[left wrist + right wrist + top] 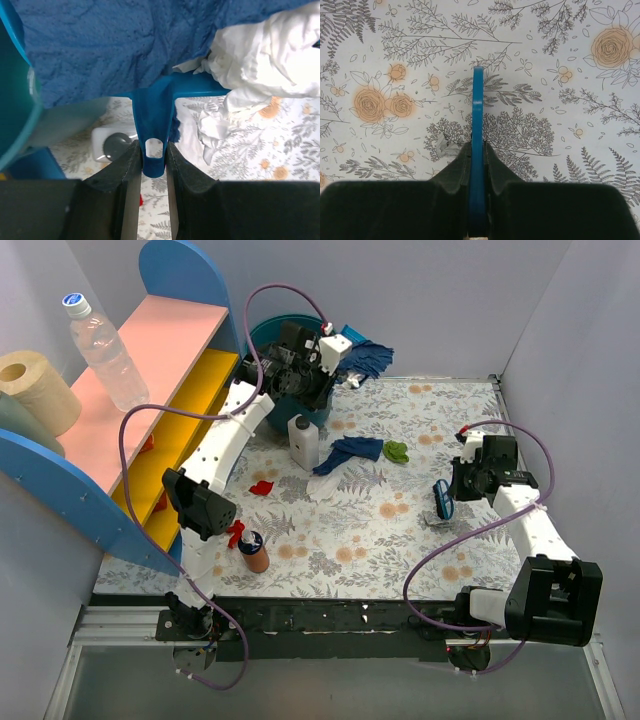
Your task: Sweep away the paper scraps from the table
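My left gripper (305, 365) is at the back left, by a teal bin (262, 332). In the left wrist view it (152, 149) is shut on the handle of the blue dustpan (155, 107), which carries a dark blue paper wad (115, 45) and a white wad (260, 55). My right gripper (458, 485) is shut on the blue hand brush (444, 500), seen edge-on in the right wrist view (478, 110). A silver-grey scrap (445, 147) lies just left of the brush. Dark blue (350, 452), green (397, 451) and red (262, 487) scraps lie on the table (400, 540).
A white bottle (303, 440) stands mid-table, left of the dark blue scrap. A small brown bottle (255, 552) stands near the front left beside another red scrap (237, 532). The pink-and-yellow shelf unit (170, 390) lines the left side. Grey walls close the back and right.
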### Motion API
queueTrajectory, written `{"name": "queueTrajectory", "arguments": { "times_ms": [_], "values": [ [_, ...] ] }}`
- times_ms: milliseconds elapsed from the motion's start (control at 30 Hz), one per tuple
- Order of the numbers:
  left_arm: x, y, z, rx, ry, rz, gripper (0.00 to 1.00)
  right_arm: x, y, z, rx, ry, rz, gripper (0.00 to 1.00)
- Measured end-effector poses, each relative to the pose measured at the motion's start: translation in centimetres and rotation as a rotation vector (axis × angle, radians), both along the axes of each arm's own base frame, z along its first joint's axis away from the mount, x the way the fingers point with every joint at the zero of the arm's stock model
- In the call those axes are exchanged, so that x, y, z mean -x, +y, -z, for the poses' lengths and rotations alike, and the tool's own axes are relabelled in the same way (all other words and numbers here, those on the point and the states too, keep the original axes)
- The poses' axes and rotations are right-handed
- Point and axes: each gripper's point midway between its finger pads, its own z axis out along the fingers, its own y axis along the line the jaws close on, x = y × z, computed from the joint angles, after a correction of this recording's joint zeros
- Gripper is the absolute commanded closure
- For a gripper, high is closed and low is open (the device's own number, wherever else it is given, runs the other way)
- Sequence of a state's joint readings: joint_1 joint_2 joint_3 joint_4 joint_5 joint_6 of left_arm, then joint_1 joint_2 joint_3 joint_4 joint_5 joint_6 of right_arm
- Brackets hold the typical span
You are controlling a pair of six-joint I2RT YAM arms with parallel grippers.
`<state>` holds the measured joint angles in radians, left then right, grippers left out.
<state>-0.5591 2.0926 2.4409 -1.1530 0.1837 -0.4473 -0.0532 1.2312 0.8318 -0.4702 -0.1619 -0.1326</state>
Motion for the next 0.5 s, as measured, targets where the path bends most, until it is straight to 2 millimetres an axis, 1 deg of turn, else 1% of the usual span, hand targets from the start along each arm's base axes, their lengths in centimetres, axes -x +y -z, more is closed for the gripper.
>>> {"name": "queueTrajectory", "arguments": {
  "times_ms": [100,267,400,500],
  "values": [
    [-1.3,0.7,-0.8,-0.011,-0.056,-0.024,1.0,0.2,-0.1,0.1,0.0,0.0,0.004,0.99],
    [-2.8,1.6,-1.8,-0.04,-0.134,-0.053,1.0,0.2,-0.2,0.1,-0.001,-0.002,0.006,0.99],
    [-3.6,2.1,-2.4,-0.048,-0.172,-0.078,1.0,0.3,-0.3,0.2,-0.001,-0.004,0.012,0.99],
    [-3.9,2.6,-2.5,-0.046,-0.172,-0.098,1.0,0.4,-0.5,0.3,-0.001,-0.01,0.018,0.99]
  ]
}}
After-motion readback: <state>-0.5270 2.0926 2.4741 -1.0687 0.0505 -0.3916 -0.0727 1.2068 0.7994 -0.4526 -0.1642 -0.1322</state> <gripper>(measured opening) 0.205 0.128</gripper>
